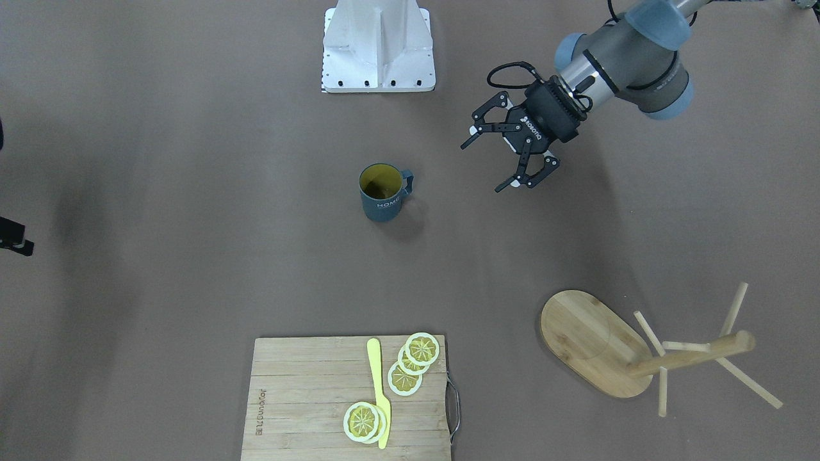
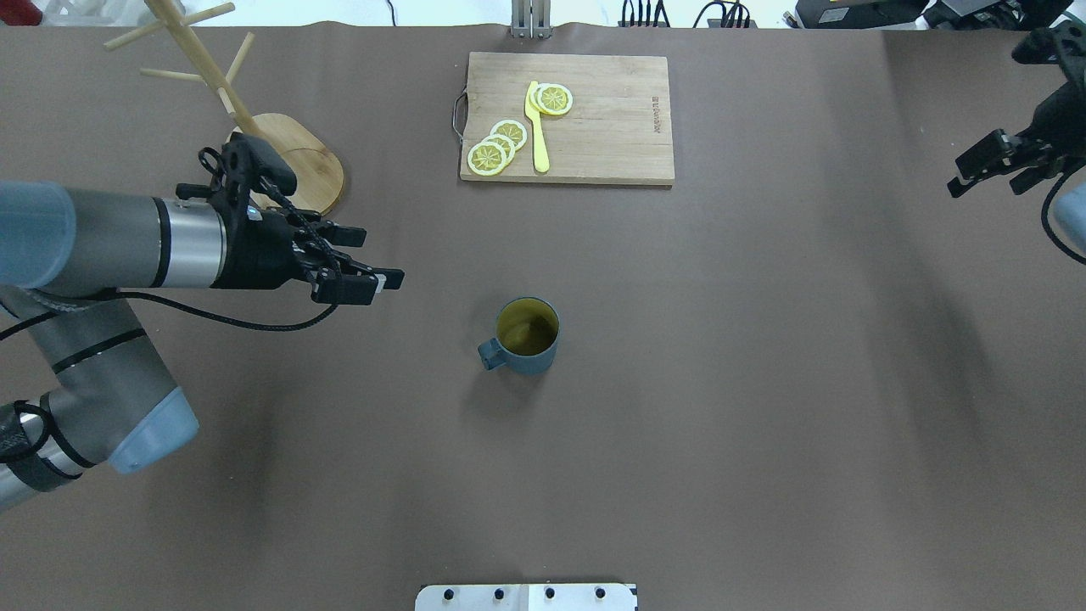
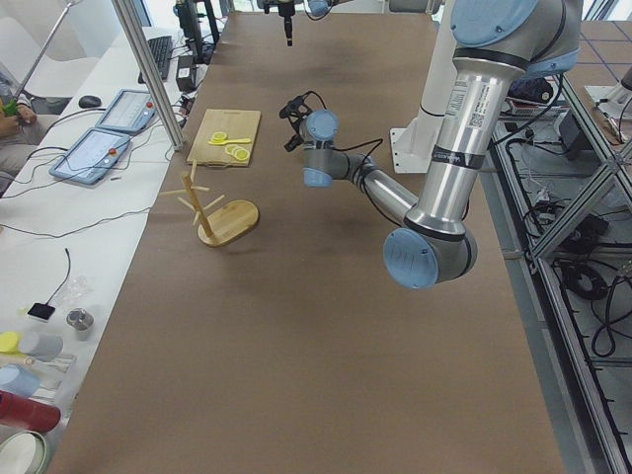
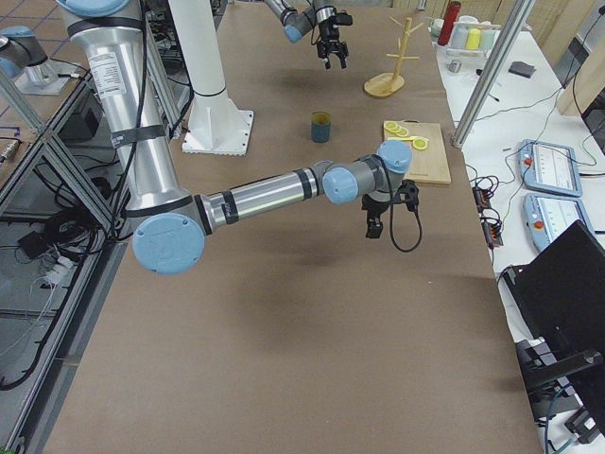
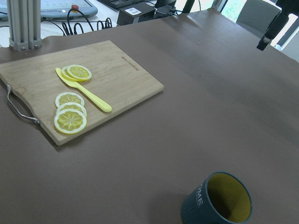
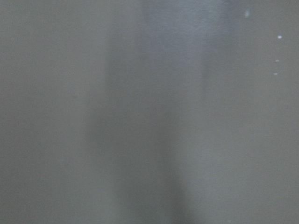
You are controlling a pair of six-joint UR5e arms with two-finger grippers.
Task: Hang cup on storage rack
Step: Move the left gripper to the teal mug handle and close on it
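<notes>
currently in approach: left tool (image 1: 482,168), jaws apart and empty, hangs short of the cup (image 1: 382,192), upright on the desk (image 1: 192,192) ahead and below it. right tool (image 2: 984,185): open and empty, above the desk away from the cup. next: descend, clamp the rim.

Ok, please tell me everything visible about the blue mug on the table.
The cup is a dark teal-blue cylindrical mug, ceramic-looking, yellow inside, with white "HOME" lettering and a loop handle turned toward the robot's left. It stands upright, mouth up, seemingly empty, on the brown table, which alone touches it; the open left pincer hovers apart.
</notes>
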